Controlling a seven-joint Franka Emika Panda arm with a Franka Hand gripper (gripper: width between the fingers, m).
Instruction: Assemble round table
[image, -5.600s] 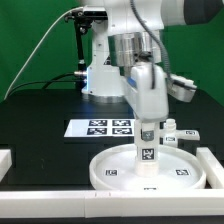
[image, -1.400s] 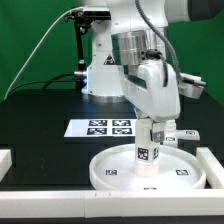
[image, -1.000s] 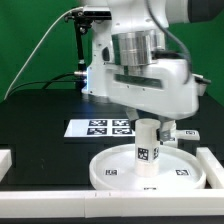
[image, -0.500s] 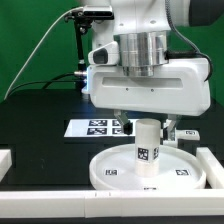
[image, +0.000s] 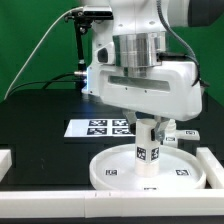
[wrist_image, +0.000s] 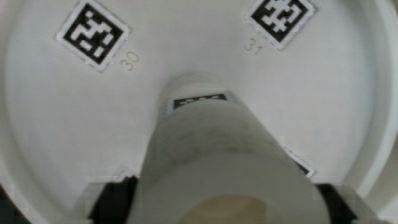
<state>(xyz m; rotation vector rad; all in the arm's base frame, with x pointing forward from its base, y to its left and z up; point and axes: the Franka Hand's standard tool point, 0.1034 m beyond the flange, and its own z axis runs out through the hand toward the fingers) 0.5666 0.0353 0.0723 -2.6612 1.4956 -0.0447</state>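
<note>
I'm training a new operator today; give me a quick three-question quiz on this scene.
1. True or false: the short thick white plastic cylinder leg lies on its side.
2. The leg stands on: A) the large flat white rimmed plastic disc; B) the marker board; C) the black table.
3. What sits between the tool's fingers?
Key: 1 false; 2 A; 3 the leg.

exterior wide, wrist close, shared leg (image: 147, 152)
</note>
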